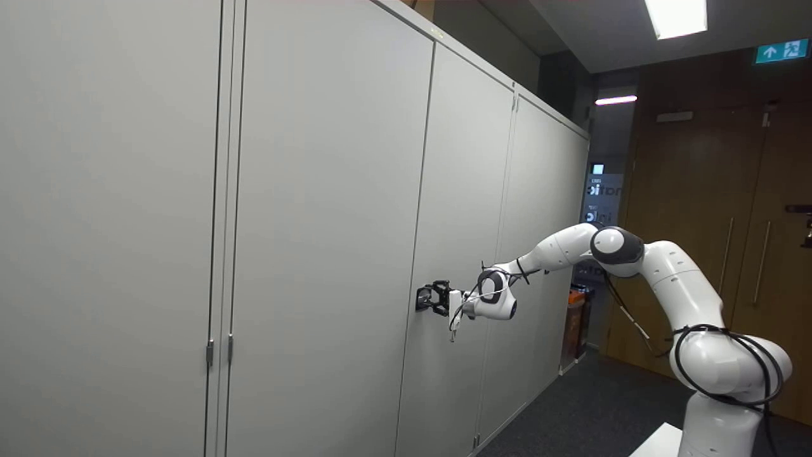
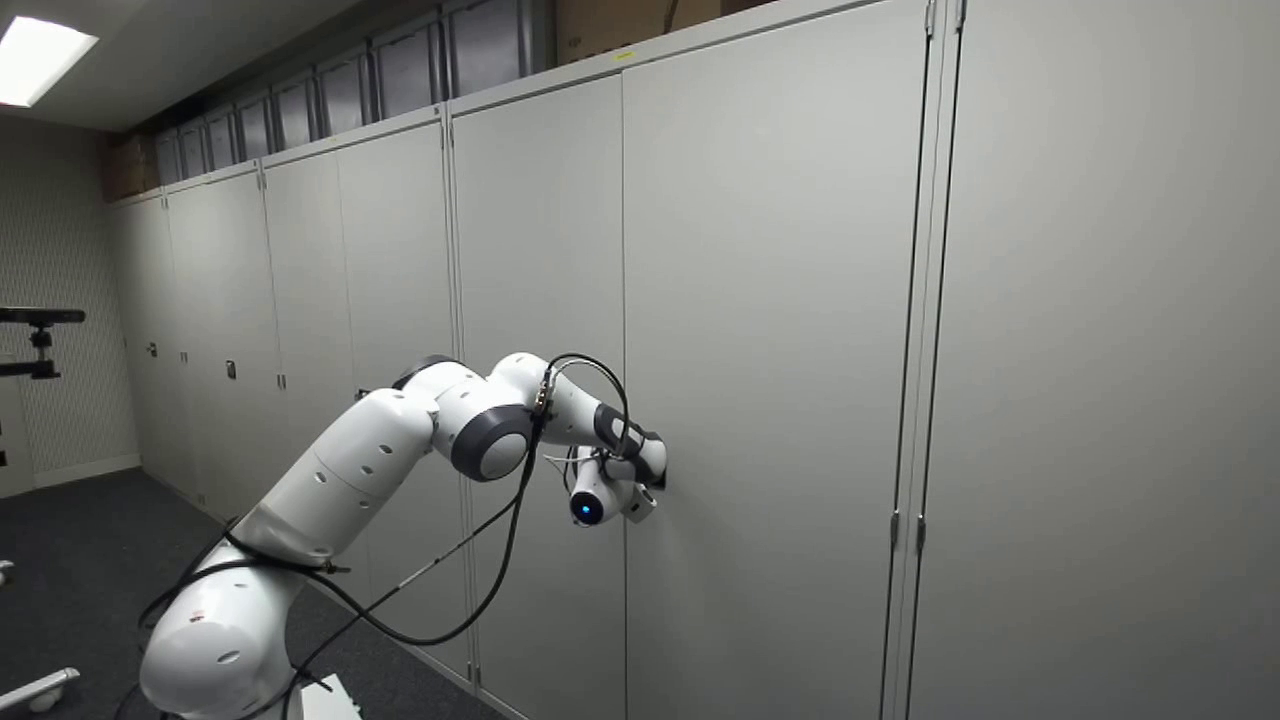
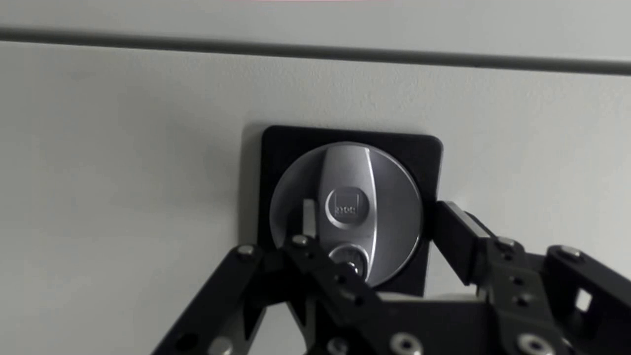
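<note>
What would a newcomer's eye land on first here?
Likely the jointed white robot arm at lower right in an exterior view, before tall grey cabinets. The wrist view centres on a round silver handle on a square black plate, partly hidden by the black two-fingered gripper.

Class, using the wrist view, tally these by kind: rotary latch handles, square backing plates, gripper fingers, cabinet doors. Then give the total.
Rotary latch handle: 1
Square backing plate: 1
Gripper fingers: 2
Cabinet doors: 2
Total: 6
</note>
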Controlling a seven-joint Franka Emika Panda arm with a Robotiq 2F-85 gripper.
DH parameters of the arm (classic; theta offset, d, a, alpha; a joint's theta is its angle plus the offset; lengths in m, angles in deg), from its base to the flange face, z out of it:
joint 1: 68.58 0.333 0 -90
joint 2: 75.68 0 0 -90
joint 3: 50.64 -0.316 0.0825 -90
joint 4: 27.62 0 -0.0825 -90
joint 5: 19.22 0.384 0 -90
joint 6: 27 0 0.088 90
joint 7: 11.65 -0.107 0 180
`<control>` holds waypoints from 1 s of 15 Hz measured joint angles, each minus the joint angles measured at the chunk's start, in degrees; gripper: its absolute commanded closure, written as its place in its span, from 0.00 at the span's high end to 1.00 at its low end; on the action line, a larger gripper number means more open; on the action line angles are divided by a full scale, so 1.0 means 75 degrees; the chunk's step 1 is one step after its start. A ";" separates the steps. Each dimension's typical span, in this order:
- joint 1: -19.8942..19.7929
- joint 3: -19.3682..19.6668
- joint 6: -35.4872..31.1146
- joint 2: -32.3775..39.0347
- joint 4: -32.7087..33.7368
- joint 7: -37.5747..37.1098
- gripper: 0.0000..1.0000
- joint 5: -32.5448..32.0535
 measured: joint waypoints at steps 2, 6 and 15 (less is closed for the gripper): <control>0.0000 0.0000 0.0000 0.0000 0.0000 0.0000 0.38 0.0000; 0.0000 0.0000 0.0000 0.0000 0.0000 0.0001 0.86 0.0000; -0.0024 -0.0237 0.0033 -0.0002 -0.0027 0.0039 1.00 0.0000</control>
